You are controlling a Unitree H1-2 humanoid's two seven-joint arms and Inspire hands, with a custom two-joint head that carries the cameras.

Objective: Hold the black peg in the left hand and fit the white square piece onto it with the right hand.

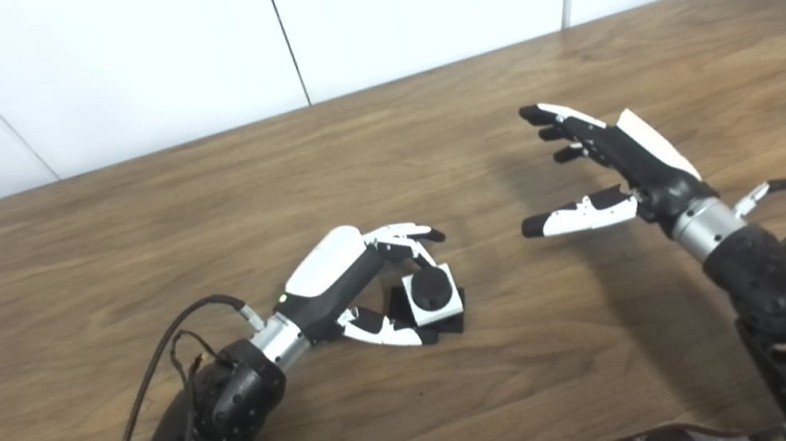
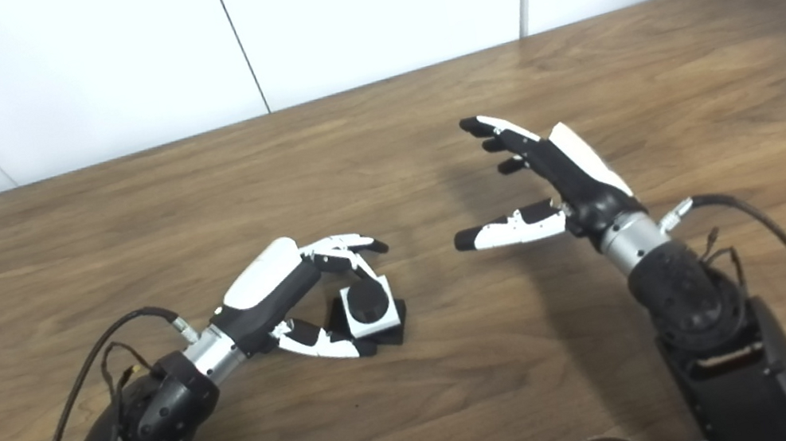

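The left robot hand (image 1: 363,278) is positioned low over the brown wooden worktop (image 1: 122,244), left of centre, with its arm entering from the lower left. Its fingers (image 1: 407,234) are curled over the far side of the assembly, and its thumb (image 1: 388,332) is laid along the near side. Between them the black peg (image 1: 429,289) is located, seen from above as a round dark disc. The white square piece (image 1: 442,309) is seated around the peg, so that a white frame is visible on all sides of the disc. A black base (image 1: 459,319) projects from beneath the white piece and rests on the worktop. The assembly is enclosed loosely by the left robot hand; whether firm contact is made by the fingers cannot be told from these views.

The right robot hand (image 2: 555,176) is raised above the worktop, right of centre and well apart from the assembly. It is released: the fingers are spread and extended toward the far left, the thumb (image 2: 504,231) is pointed left toward the assembly, and nothing is held. A black cable (image 2: 766,227) is looped beside the right forearm.
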